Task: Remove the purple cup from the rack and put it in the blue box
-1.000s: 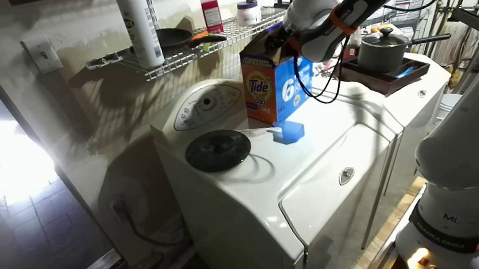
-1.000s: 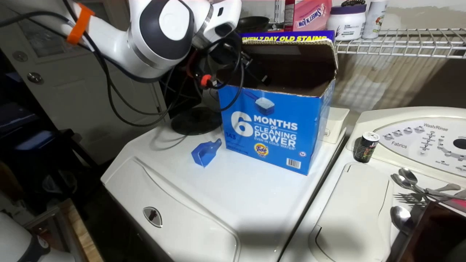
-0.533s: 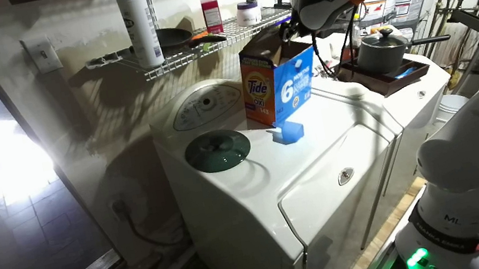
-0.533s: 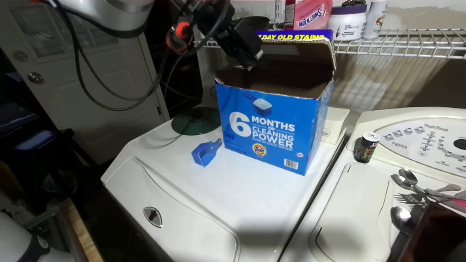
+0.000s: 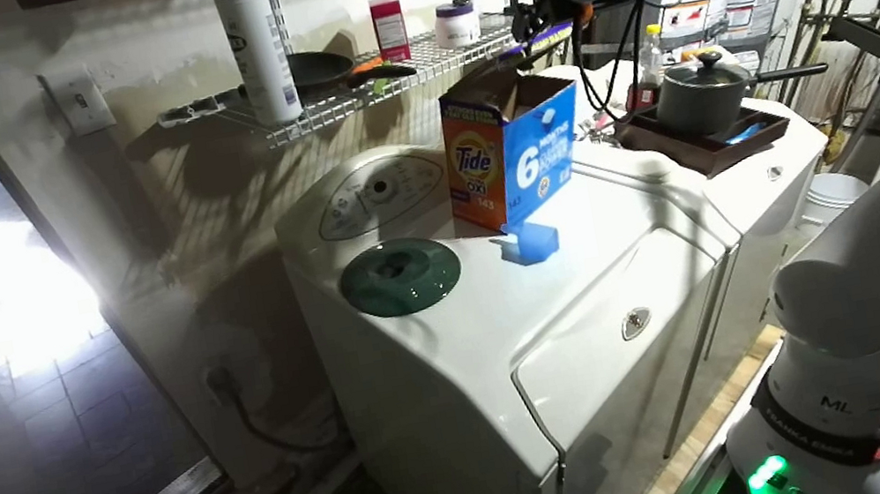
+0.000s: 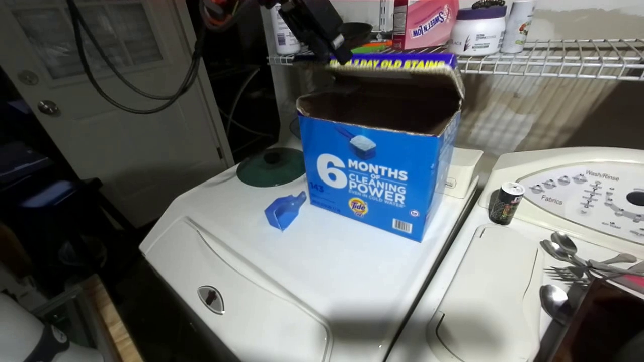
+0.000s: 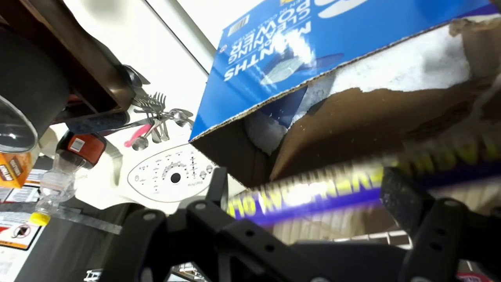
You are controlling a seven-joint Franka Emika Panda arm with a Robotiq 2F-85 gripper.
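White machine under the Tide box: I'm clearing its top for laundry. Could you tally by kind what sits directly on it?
Boxes: 1, the Tide box
Scoops: 1, the blue scoop
Lids: 1, the green lid
Total: 3

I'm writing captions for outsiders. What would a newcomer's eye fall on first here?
Probably the big blue box, standing open-topped on the white machine. Next, in the wrist view, the open gripper near the box's raised flap. Then, in both exterior views, the round green lid lying on that machine.
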